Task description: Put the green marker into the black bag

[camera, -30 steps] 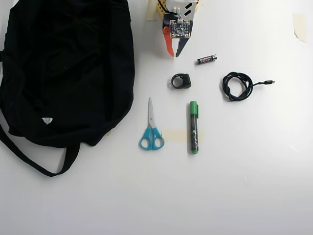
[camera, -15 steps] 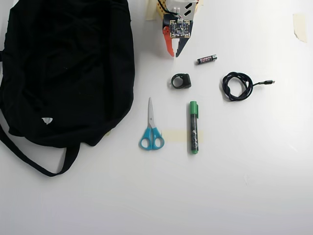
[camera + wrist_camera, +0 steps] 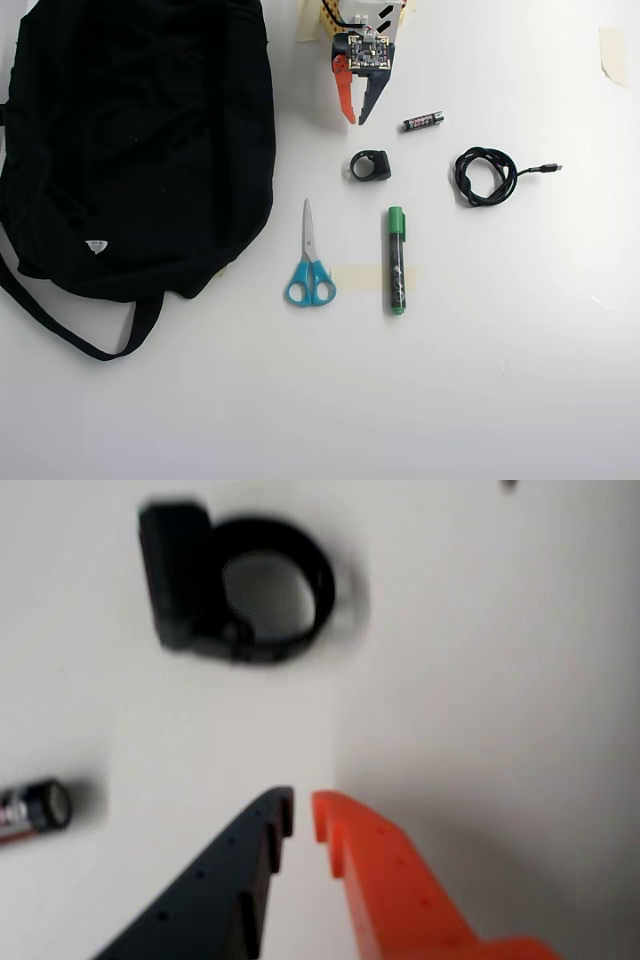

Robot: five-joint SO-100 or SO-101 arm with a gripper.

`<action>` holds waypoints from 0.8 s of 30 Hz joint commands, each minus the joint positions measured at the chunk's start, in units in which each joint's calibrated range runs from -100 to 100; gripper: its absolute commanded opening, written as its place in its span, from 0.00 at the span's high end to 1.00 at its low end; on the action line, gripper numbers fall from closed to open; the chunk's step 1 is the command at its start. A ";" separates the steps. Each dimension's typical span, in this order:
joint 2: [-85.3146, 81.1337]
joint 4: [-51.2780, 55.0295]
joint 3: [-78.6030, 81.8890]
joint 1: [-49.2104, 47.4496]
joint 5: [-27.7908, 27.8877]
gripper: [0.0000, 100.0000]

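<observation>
In the overhead view the green marker (image 3: pixel 396 261) lies flat on the white table, green cap toward the arm, right of centre. The black bag (image 3: pixel 130 140) fills the upper left, with a strap trailing to the lower left. My gripper (image 3: pixel 356 121) hangs near the top centre, well above the marker in the picture and right of the bag. Its orange and dark fingers are shut with nothing between them. In the wrist view the gripper (image 3: pixel 303 810) shows only a thin slit between its tips. The marker and the bag are out of that view.
A black ring clip (image 3: pixel 370 165) (image 3: pixel 250 585) lies just in front of the fingertips. A small battery (image 3: pixel 423 121) (image 3: pixel 30 810) sits beside them. Blue-handled scissors (image 3: pixel 310 265) lie left of the marker, a coiled black cable (image 3: pixel 487 175) to its upper right.
The gripper has reached a little farther out toward the ring clip in the overhead view. Everything on the table has stayed put.
</observation>
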 commanded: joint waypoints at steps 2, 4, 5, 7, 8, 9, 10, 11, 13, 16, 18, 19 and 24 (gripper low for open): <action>0.33 -4.42 -2.93 -0.55 0.18 0.97; 1.66 -6.84 -4.10 -0.55 0.18 0.97; 2.74 -8.47 -4.91 -0.63 0.18 0.97; 5.73 -11.83 -7.15 -1.37 0.18 0.97; 9.46 -14.42 -9.85 -2.65 0.18 0.97; 11.37 -15.97 -11.38 -3.39 0.18 0.97; 13.28 -17.60 -13.08 -3.92 0.18 0.97; 15.27 -19.15 -14.88 -4.29 0.18 0.97; 18.84 -22.25 -18.38 -4.29 0.18 0.97; 24.48 -26.13 -24.05 -4.37 0.18 0.97; 28.38 -27.94 -27.91 -4.37 0.18 0.97; 30.29 -28.54 -29.89 -4.37 0.18 0.97; 40.66 -32.33 -39.95 -4.66 0.18 0.97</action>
